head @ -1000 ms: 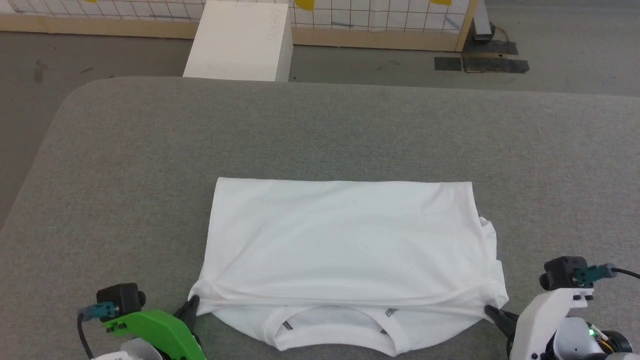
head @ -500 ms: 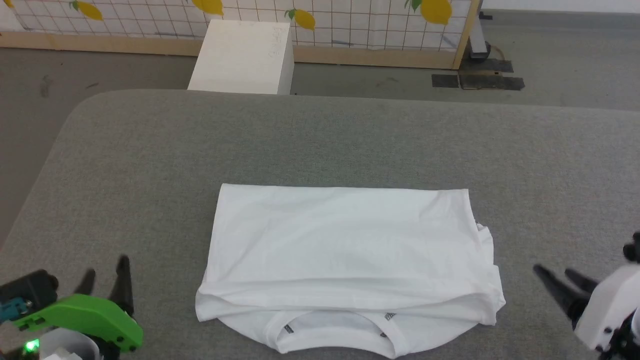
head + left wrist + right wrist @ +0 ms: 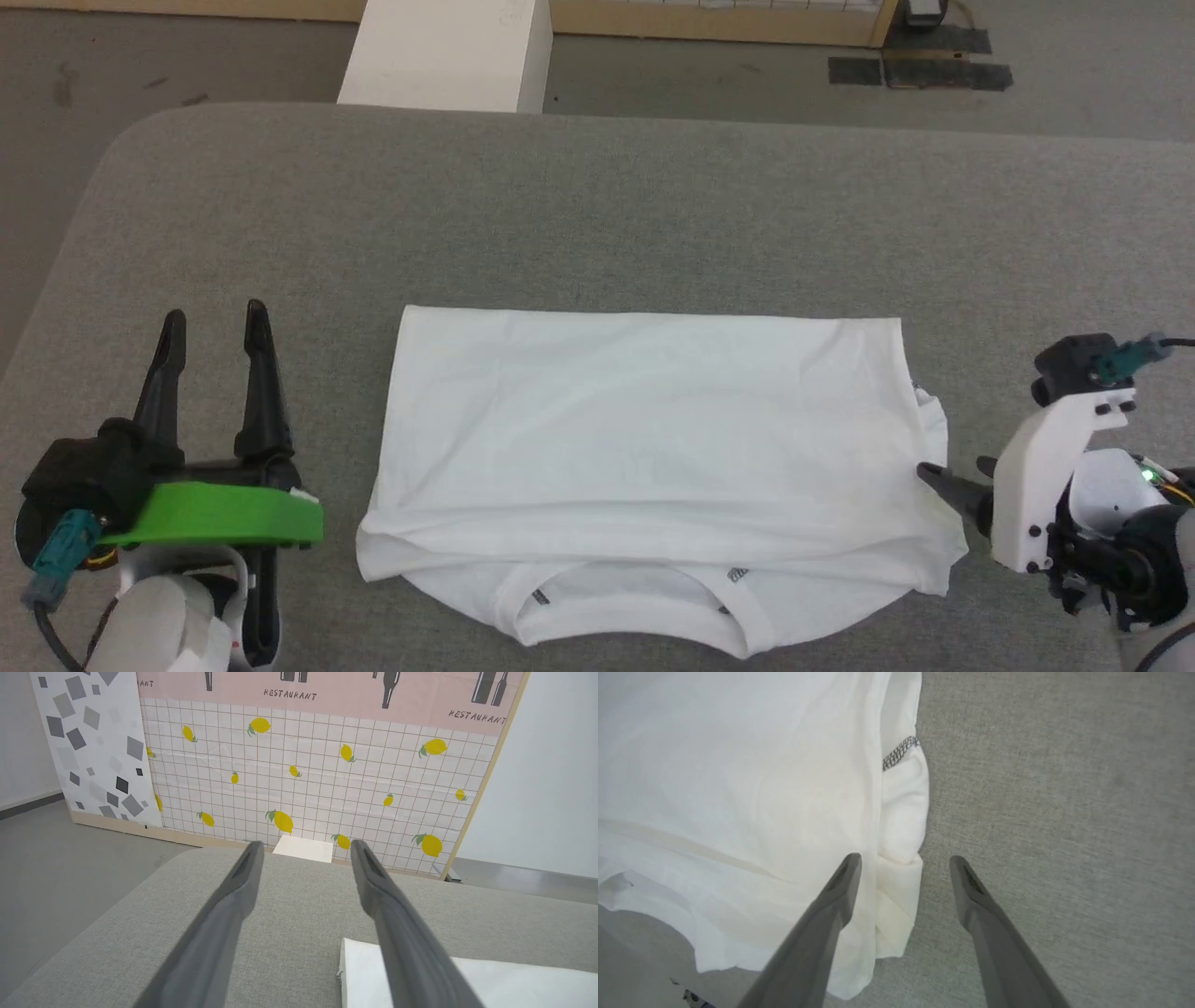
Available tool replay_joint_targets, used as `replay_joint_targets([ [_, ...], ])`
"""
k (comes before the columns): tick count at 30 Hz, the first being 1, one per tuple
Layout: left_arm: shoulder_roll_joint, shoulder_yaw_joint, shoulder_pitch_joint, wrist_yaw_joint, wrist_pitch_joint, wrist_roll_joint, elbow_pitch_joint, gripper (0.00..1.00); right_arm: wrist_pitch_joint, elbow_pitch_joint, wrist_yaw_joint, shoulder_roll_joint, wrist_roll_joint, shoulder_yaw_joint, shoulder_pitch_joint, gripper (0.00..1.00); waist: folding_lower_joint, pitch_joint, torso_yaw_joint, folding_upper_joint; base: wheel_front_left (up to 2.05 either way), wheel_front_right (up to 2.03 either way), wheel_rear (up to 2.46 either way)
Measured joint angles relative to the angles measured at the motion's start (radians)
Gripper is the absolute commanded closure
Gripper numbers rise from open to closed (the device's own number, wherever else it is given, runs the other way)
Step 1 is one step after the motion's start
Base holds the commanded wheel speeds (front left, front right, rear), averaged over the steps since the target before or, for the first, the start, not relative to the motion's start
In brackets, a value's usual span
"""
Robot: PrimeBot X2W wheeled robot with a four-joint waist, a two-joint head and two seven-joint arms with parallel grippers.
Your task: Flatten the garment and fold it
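Grey woven cloth covers the table [image 3: 597,215], and the garment [image 3: 644,439] lies on it between the two grippers, folded into a broad white rectangle. Its neckline curves out from under the near fold. Its far edge runs straight; the near corners are rumpled.

The right gripper [image 3: 952,467] stands open at the garment's side edge. In the right wrist view one finger sits over the layered white cloth and the other over bare table. I cannot tell whether either finger touches the cloth. A short run of dark stitching [image 3: 900,752] shows ahead of the fingers, at the edge of a tucked layer.

The left gripper [image 3: 215,313] is spread wide, empty, with a strip of bare table between it and the garment's other side edge. Ahead of both grippers, the table lies open up to its far edge. A rounded table corner curves ahead of the left gripper, on its outer side.

Beyond that edge a white box [image 3: 448,51] stands on the grey floor, with dark tape patches [image 3: 920,70] further along. Behind the box rises a gridded panel [image 3: 327,774] printed with lemons; its pink band [image 3: 289,694] reads "RESTAURANT". Two small labels [image 3: 738,574] at the neckline are too small to read.
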Motion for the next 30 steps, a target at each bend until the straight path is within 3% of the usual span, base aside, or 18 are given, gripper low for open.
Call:
replay_joint_targets([
  [7, -0.091, 0.049, -0.016, -0.058, -0.003, 0.086, -0.011, 0.00, -0.028, 0.088, 0.000, 0.000, 0.031, 0.081, -0.047, 0.00, 0.0000, 0.056, 0.021, 0.0000, 0.00, 0.00, 0.00],
  [17, -0.160, 0.108, -0.015, -0.133, -0.003, 0.135, 0.023, 0.00, -0.080, 0.154, 0.000, 0.005, 0.081, 0.193, -0.121, 0.00, 0.0001, 0.079, 0.030, 0.0000, 0.00, 0.00, 0.00],
  [18, -0.165, 0.111, -0.015, -0.137, -0.003, 0.140, 0.025, 0.00, -0.080, 0.159, 0.000, 0.001, 0.082, 0.198, -0.124, 0.66, 0.0000, 0.078, 0.029, 0.0000, 0.00, 0.00, 0.00],
  [19, -0.170, 0.113, -0.015, -0.140, -0.003, 0.144, 0.026, 0.00, -0.080, 0.163, 0.000, -0.001, 0.085, 0.201, -0.127, 0.95, 0.0000, 0.077, 0.029, 0.0000, 0.00, 0.00, 0.00],
  [20, -0.176, 0.119, -0.015, -0.146, -0.003, 0.147, 0.029, 0.00, -0.090, 0.173, 0.000, -0.003, 0.087, 0.200, -0.131, 1.00, 0.0001, 0.075, 0.027, 0.0000, 0.00, 0.00, 0.00],
  [26, -0.198, 0.143, -0.013, -0.171, -0.003, 0.162, 0.043, 0.00, -0.097, 0.209, 0.001, -0.027, 0.101, 0.157, -0.134, 1.00, 0.0001, 0.059, 0.017, 0.0000, 0.00, 0.00, 0.00],
  [30, -0.207, 0.154, -0.009, -0.181, -0.003, 0.169, 0.047, 0.00, -0.086, 0.227, 0.001, -0.085, 0.090, 0.059, -0.125, 1.00, 0.0001, 0.048, 0.008, 0.0000, 0.00, 0.00, 0.00],
])
